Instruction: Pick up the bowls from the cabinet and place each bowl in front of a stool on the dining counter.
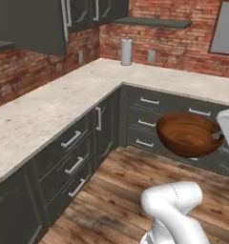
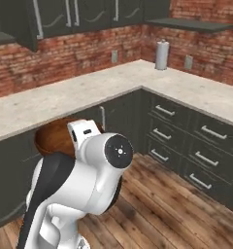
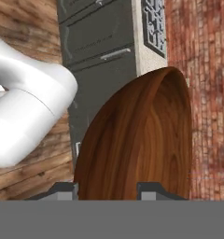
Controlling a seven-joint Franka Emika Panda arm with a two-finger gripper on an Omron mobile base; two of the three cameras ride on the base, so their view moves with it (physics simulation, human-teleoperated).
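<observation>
The brown wooden bowl [image 3: 137, 140] is right up against the hand camera, and it sits between the two small dark finger tips of the gripper [image 3: 107, 189]. The gripper is partly closed and pinching the bowl by its rim, so the bowl hangs in the air and touches no top. In the left base view the bowl [image 1: 188, 134] floats in front of the dark drawer units [image 1: 150, 119], above the wood floor [image 1: 116, 200], with its open side tipped up toward the room. In the right base view a bit of it [image 2: 55, 136] peeks out behind the white arm [image 2: 89, 180]. Beyond the gripper and higher up is the beige worktop [image 1: 54, 105], with a silver roll holder [image 1: 126, 51] far off by the brick wall [image 1: 183, 43]. I think this is the carrying step: the bowl is out and on its way. Next the robot most likely has to turn or drive to the dining counter, find a stool, and set the bowl down in front of it, keeping it level and not bumping the drawers. I count one bowl, one gripper, and one roll holder here.
</observation>
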